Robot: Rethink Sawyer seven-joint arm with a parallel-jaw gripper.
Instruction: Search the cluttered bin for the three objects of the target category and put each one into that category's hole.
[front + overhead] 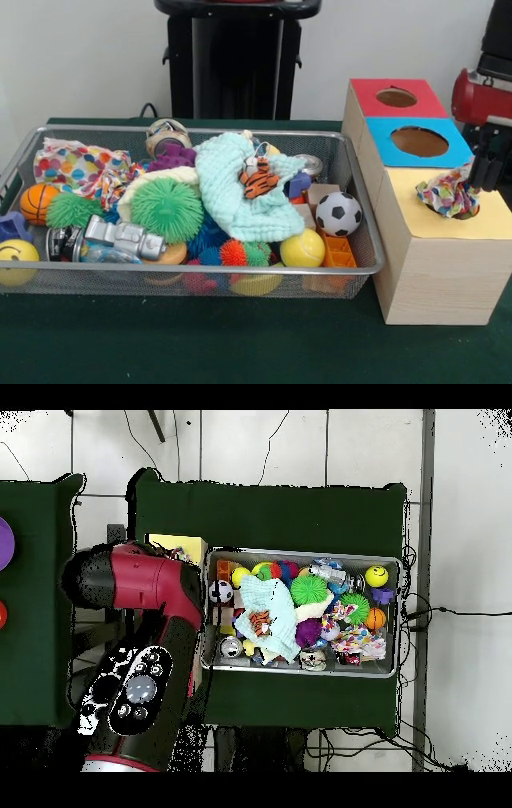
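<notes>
The wire mesh bin (200, 130) stands on the green table, full of toys; it also shows in the overhead view (300, 552). One dotted fabric piece (446, 196) sits bunched in the hole (472, 214) of the yellow-topped box (488, 224), partly sticking out. My gripper (484, 172) hangs just right of it, touching its upper edge. A bunch of dotted fabric (80, 168) lies at the bin's far left, and in the overhead view (355, 642) it lies at the right end. In the overhead view my arm (150, 589) hides the gripper and most of the boxes.
The blue-topped box (416, 142) and the red-topped box (396, 98) stand behind the yellow one. The bin holds a mint cloth (240, 200), a tiger toy (258, 180), a spiky green ball (166, 208), a soccer ball (338, 214) and a basketball (38, 204).
</notes>
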